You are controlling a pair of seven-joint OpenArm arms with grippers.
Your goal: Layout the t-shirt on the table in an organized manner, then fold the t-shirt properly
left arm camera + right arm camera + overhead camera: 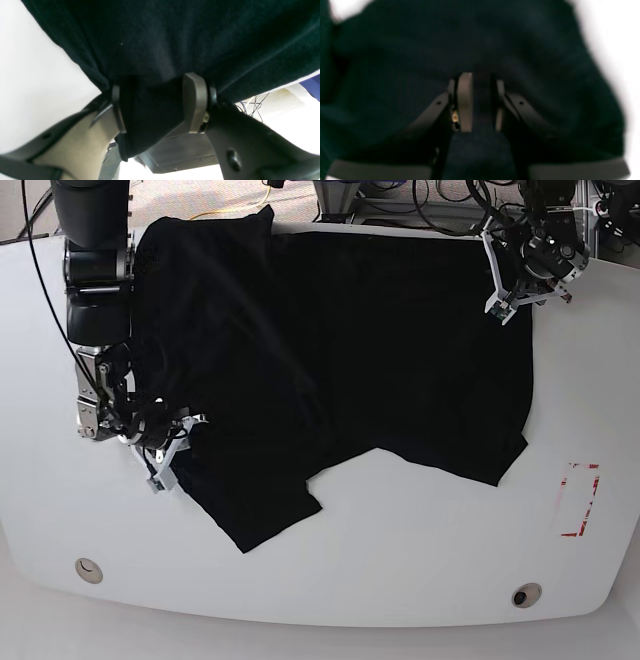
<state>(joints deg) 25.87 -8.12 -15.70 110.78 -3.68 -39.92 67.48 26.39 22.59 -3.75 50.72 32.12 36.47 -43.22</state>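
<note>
left wrist view: the left gripper (pixel 160 110) has its 2 jaws closed on a thick bunch of the t-shirt (pixel 175 37), black cloth packed between them and hanging below the lens.

right wrist view (blurred): the right gripper (pixel 477 102) pinches a thinner fold of the same cloth, jaws nearly together; white table shows past the fabric's edges.

base view: the t-shirt lies spread but rumpled on the table (pixel 400 570), 1 arm at each side edge. it looks soft, light and limp, likely to sag and crease, so hems or shoulder seams seem the best holds. black on black hides the collar and sleeves.
</note>
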